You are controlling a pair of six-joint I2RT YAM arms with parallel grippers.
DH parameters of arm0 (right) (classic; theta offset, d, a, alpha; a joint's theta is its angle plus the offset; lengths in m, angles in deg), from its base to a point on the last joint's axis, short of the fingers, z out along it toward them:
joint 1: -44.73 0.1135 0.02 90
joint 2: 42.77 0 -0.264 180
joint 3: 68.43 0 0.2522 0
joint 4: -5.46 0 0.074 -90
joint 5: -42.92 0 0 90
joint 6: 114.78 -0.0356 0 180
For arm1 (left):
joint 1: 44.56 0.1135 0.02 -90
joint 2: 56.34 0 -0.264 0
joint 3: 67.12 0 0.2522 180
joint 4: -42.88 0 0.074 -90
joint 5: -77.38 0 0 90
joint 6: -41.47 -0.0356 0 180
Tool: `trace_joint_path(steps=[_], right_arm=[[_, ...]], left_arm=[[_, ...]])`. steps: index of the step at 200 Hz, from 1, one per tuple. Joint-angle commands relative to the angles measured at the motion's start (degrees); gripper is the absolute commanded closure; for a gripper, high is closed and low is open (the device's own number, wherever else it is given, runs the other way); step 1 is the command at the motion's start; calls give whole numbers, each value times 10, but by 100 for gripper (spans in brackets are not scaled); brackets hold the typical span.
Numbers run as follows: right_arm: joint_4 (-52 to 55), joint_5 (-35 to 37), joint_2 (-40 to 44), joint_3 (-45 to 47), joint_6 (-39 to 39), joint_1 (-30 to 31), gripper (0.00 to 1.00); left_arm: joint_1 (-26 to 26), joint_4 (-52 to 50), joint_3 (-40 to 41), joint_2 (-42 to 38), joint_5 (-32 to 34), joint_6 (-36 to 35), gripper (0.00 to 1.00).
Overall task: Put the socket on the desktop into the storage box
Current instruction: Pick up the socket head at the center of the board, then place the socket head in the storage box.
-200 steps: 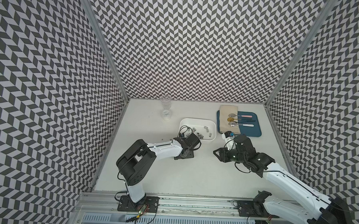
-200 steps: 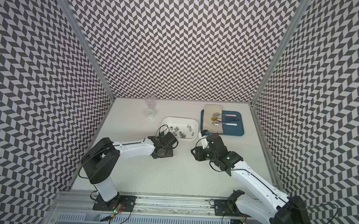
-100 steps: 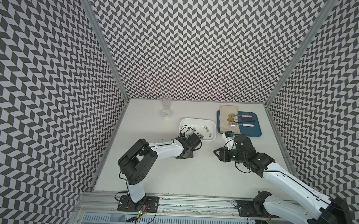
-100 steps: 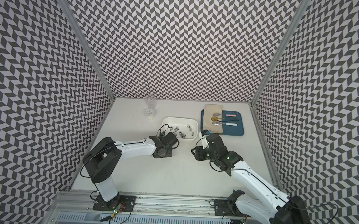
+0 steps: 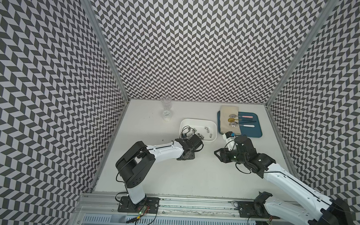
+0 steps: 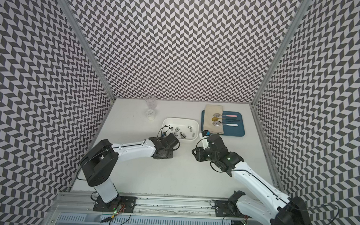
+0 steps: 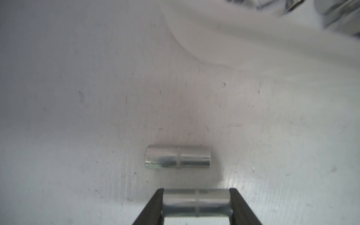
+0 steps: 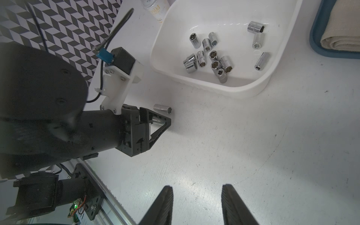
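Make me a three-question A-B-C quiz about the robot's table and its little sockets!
1. How many spoons lie on the blue tray? A two, B three, C five.
2. Where is the loose socket? A on the blue tray, B among the spoons, C on the table beside the storage box.
3. The left gripper is: A shut on a second socket, B open and empty, C holding a spoon.
Answers: 1 B, three handles lie side by side; 2 C, it rests outside the box's rim; 3 A, its jaws clamp that socket's ends.
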Motion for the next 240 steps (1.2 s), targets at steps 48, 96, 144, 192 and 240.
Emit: trace_joint_path(steps=[48,96,144,192,240], right_arm=[[-7,-13,42,23,-16,2,55],[8,-14,73,37,-29,3,56],[8,-17,85,50,-47,11,55],[5,-10,96,63,-65,25,55],[7,-8,103,71,-72,31,56]], left_arm=[[10,-17,-79,-46,-26,-57,57],[42,-16,-168,5,-56,-100,57],[71,-24,-275,97,-89,-134,56],[87,-40,-368,187,-100,-158,56],[93,-51,-430,253,-107,-172,56]])
